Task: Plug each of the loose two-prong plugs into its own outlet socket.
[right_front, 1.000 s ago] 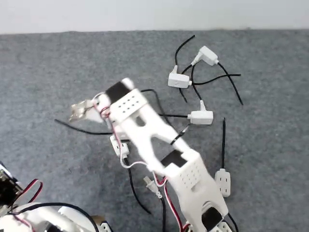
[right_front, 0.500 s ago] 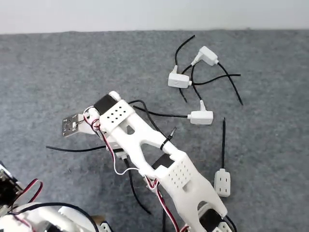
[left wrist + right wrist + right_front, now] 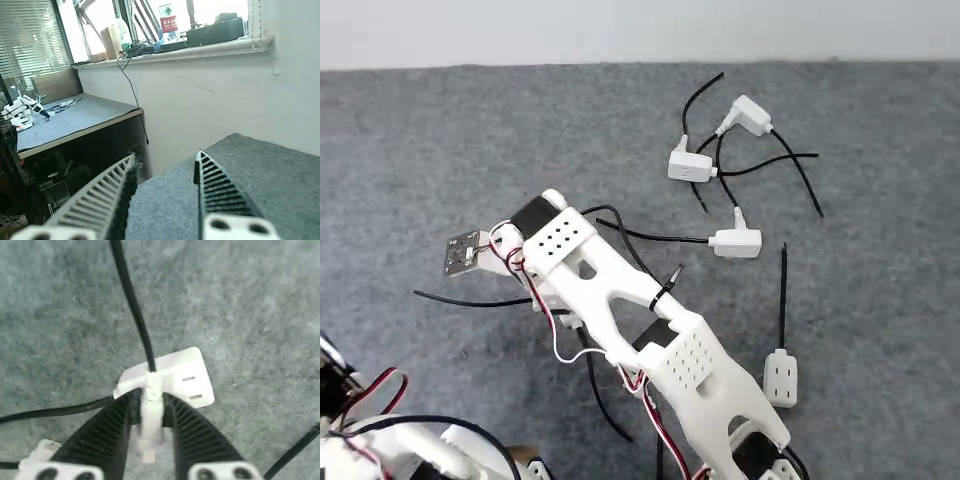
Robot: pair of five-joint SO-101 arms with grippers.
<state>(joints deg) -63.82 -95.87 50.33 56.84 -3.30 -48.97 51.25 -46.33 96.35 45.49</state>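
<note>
Movement first: from above, the right arm (image 3: 620, 290) has swung its wrist end over and lower in the last second. The black cable (image 3: 460, 299) trailing out past that wrist got dragged along with it. A socket that was peeking out beside the arm is now covered by it. Well away from that hand sit a socket with a plug (image 3: 735, 243) already in it, two more white pieces beyond it, and a lone socket (image 3: 780, 378).

Left wrist camera: the left gripper (image 3: 166, 156) is partly open with nothing between its fingers. It's aimed off at a wall, nowhere near the job.

Right wrist camera: the right gripper (image 3: 150, 396) is clamped on a white plug (image 3: 151, 415), with its cord (image 3: 131, 305) running straight out past the fingertips. A white socket (image 3: 175, 377) lies on the carpet (image 3: 260, 300) just beyond the fingertips, two slots showing. It's touching or nearly touching the plug, can't tell which.

My read: that swing brought plug to socket, but they're not mated yet. The prongs need lining up with the slots first.
</note>
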